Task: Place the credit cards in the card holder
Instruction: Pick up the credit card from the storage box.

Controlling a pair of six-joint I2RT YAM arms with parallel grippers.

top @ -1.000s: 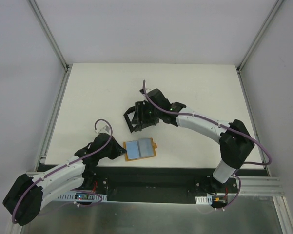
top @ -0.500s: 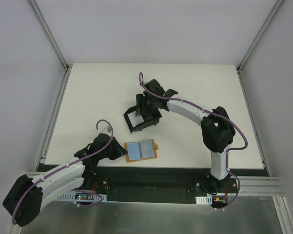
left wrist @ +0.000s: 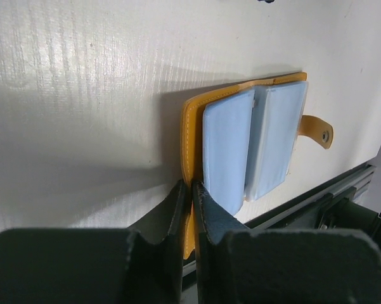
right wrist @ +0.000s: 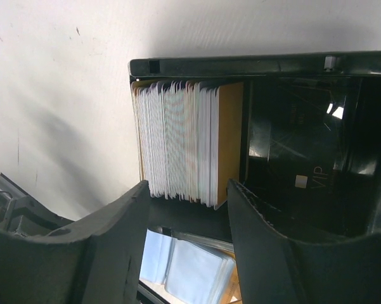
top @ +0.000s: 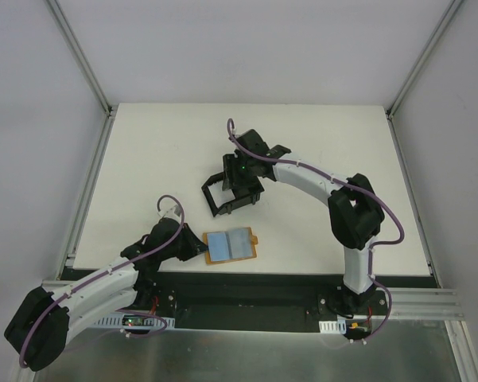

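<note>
The black card holder (top: 215, 200) sits mid-table. In the right wrist view a tight stack of credit cards (right wrist: 177, 149) stands on edge against its left wall (right wrist: 241, 65), a tan-orange card (right wrist: 230, 142) outermost. My right gripper (top: 242, 177) hovers over the stack, open, its fingertips (right wrist: 236, 190) level with the stack's two sides and nothing between them. My left gripper (left wrist: 191, 190) lies low on the table, shut on the orange cover edge of the open wallet (left wrist: 193, 120).
The tan-orange wallet (top: 231, 245) lies open near the table's front edge, showing pale blue plastic sleeves (left wrist: 250, 142) and a snap tab (left wrist: 317, 130). A black rail (top: 262, 290) runs just beyond that edge. Metal frame posts (top: 87, 199) line the table's sides.
The right arm's elbow swung in and up, and its gripper moved across and down over the card holder, then slowed to a creep. The left arm and wallet have not moved.
</note>
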